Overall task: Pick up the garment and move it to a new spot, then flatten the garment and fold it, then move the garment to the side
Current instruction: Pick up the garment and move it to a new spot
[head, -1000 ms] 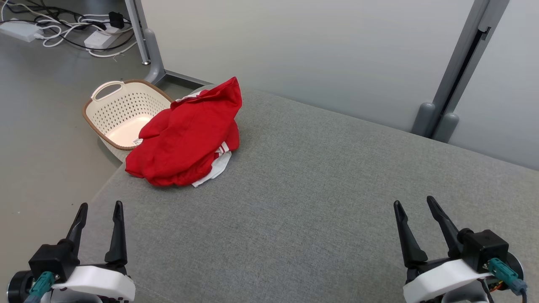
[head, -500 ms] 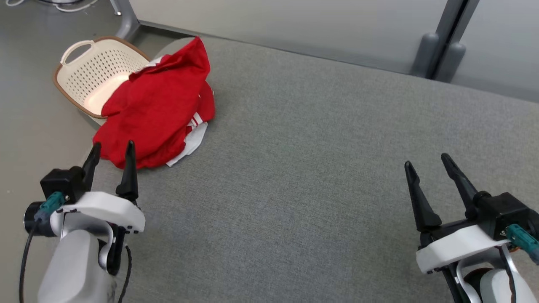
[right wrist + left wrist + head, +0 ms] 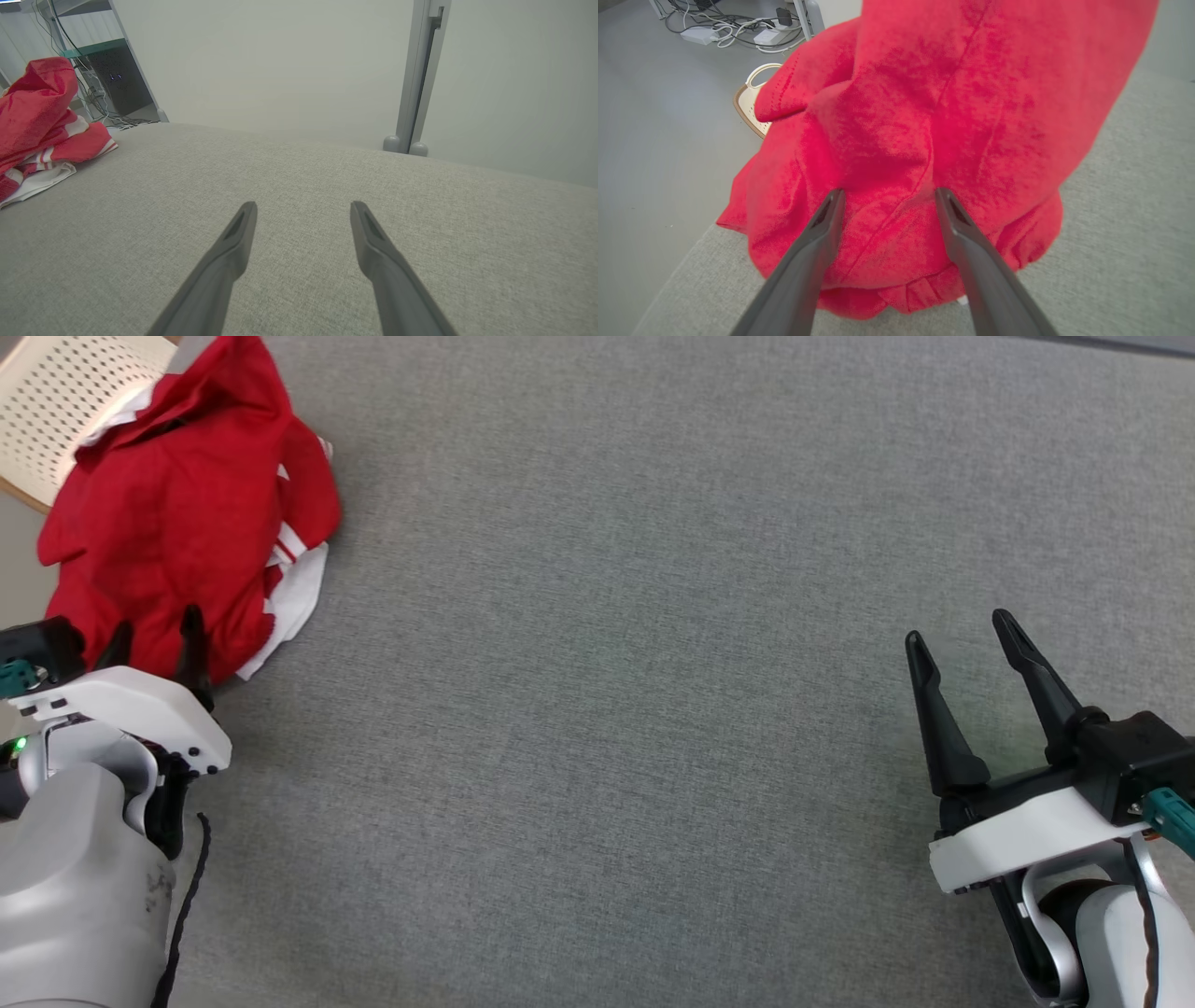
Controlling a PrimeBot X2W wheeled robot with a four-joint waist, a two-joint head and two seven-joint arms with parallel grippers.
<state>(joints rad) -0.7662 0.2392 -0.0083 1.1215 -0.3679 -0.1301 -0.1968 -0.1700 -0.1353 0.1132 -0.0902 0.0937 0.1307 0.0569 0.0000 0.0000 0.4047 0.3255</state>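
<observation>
At the far left of the head view, a cream perforated basket (image 3: 47, 420) sits off the edge of the grey fabric-covered desk (image 3: 607, 663). The red garment (image 3: 168, 513) is heaped on the desk's left corner, partly in front of the basket, with white striped trim on its right side. The left gripper (image 3: 154, 644) is at the heap's near edge with its fingers released and spread, clasping nothing.

The left wrist view looks straight into the red cloth, which bulges between and beyond the two fingers (image 3: 817, 238). Whether the tips touch it cannot be told. This view also adds the floor (image 3: 654, 140) and a tangle of cables and power strips (image 3: 738, 32) beyond the basket.

The middle of the desk is bare grey weave. Well apart, at the right, the right gripper (image 3: 957, 630) hovers with its fingers likewise released, holding nothing. Its wrist view shows the garment from the side as a raised heap with a white layer underneath, and a grey post (image 3: 418, 70) against the pale wall behind the desk.
</observation>
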